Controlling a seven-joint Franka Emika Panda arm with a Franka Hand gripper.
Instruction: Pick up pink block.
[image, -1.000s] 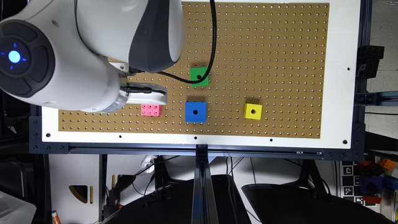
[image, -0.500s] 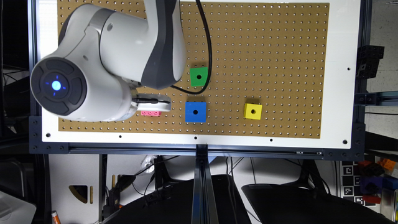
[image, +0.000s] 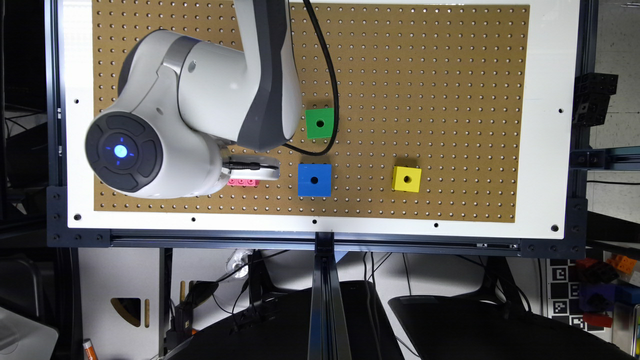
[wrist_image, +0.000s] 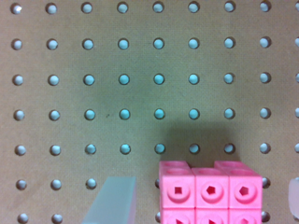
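In the exterior view, the big white arm (image: 200, 130) hung over the left part of the brown pegboard (image: 425, 75), and its wrist covered most of the pink block (image: 243, 183), of which only a thin pink strip showed near the board's near edge. The gripper (image: 252, 169) appeared as a white part directly above that strip.

In the wrist view, the pink block (wrist_image: 209, 191) lay flat on the pegboard (wrist_image: 140, 84) with its small sockets facing up. One pale, translucent fingertip (wrist_image: 111, 200) stood clear of one side of it, with bare board between them, and a sliver of the other finger (wrist_image: 293, 198) showed beyond the opposite side. The jaws were therefore wide open, straddling the block and holding nothing.

Moving right in the exterior view, the blue cube (image: 314, 179) sat just beside the gripper, the green cube (image: 319, 122) lay farther back, and the yellow cube (image: 406, 178) sat well apart to the right.

The step in hand looked like the final approach over the block. The next move would probably call for a short, straight descent until the fingertips flanked the brick's sides, then a close. The block sat nearer one finger than the other, so a small centring shift might help before closing.
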